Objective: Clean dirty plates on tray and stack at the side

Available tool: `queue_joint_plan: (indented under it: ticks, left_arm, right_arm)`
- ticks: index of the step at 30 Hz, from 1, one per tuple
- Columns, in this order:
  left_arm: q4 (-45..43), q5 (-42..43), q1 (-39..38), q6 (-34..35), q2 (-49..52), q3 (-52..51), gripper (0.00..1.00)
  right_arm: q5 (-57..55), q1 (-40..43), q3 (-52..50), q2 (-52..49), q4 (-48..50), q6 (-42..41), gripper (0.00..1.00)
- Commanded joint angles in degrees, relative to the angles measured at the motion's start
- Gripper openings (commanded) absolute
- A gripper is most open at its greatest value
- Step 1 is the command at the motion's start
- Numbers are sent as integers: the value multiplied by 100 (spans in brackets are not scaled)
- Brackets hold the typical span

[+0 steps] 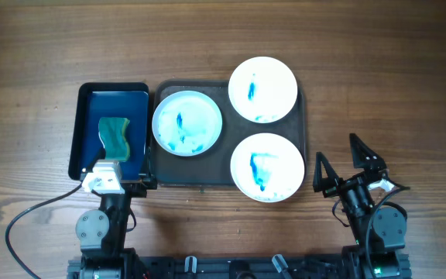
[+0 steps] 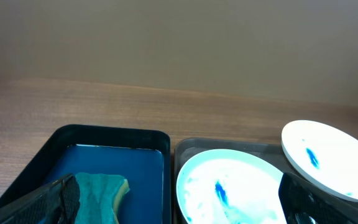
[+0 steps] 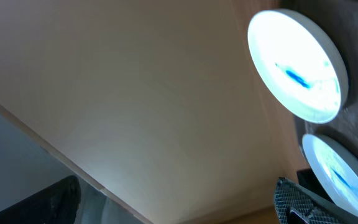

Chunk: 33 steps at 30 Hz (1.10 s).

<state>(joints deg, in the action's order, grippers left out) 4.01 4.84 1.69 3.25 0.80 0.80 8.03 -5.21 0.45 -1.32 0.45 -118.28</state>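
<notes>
Smears of blue-teal mark all three white plates, and all three sit on the big dark tray (image 1: pixel 207 172) in the middle of the wooden tabletop (image 1: pixel 37 46). The left plate (image 1: pixel 186 123) lies flat inside the tray at its left end. The far plate (image 1: pixel 262 89) hangs out past the tray's far rim. The near plate (image 1: pixel 267 167) hangs out past the near rim at the right end, and these two lie close together.

Just beside the tray, on its left, sits a smaller black tray (image 1: pixel 84 116) with a blue floor, holding a teal sponge (image 1: pixel 114 136). The left hand (image 1: pixel 117 175) is at the near edge where the two trays meet, spread wide and holding nothing. In its wrist view one of its fingers (image 2: pixel 48 202) shows beside the sponge and the other at the bottom right corner. The right hand (image 1: pixel 337 155) is over bare tabletop to the right of the near plate, apart from it, also spread wide and holding nothing.
</notes>
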Motion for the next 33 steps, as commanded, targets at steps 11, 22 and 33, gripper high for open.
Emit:
queue_joint_plan:
  ticks: [11, 22, 33]
  left_arm:
    - [-35, 304, -9, 20, -26, -46, 100]
    - [-35, 306, -9, 20, -26, -46, 100]
    - [-31, 238, -9, 17, -26, -46, 100]
  right_arm:
    - [-542, -20, -15, -35, -28, -39, 100]
    - [-546, -20, -15, -35, -31, -39, 100]
    - [-546, -20, -15, -35, -31, -39, 100]
